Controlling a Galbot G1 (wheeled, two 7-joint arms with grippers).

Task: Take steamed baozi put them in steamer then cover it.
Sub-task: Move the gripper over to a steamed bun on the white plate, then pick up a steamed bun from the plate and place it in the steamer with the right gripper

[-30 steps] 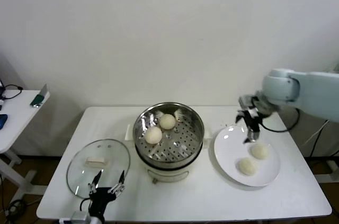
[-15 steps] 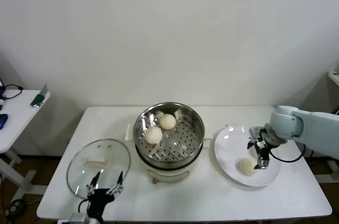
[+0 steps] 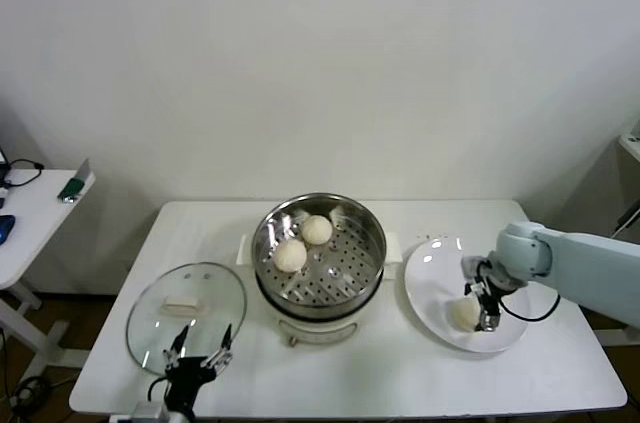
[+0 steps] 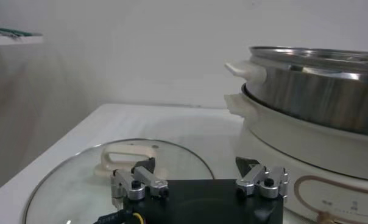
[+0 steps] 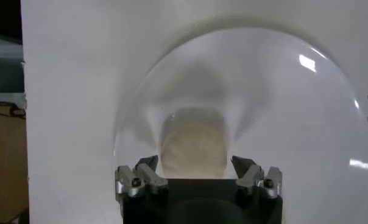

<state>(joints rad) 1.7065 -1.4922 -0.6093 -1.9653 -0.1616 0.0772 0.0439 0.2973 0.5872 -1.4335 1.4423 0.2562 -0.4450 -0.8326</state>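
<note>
two steamed baozi [image 3: 303,242] in the steamer [image 3: 318,255] mid-table, a third bun [image 3: 463,313] on the white plate [image 3: 435,278], right gripper [image 3: 485,310] lowered with spread fingers flanking it, grasp not confirmed, cover [image 3: 186,317] flat on the table, left gripper [image 3: 200,352] released beside it

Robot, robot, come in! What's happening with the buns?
Right gripper down on the plate, jaws astride a bun. Two buns in the steamer. Left gripper idle, jaws open, by the lid. Nothing blocking.
</note>
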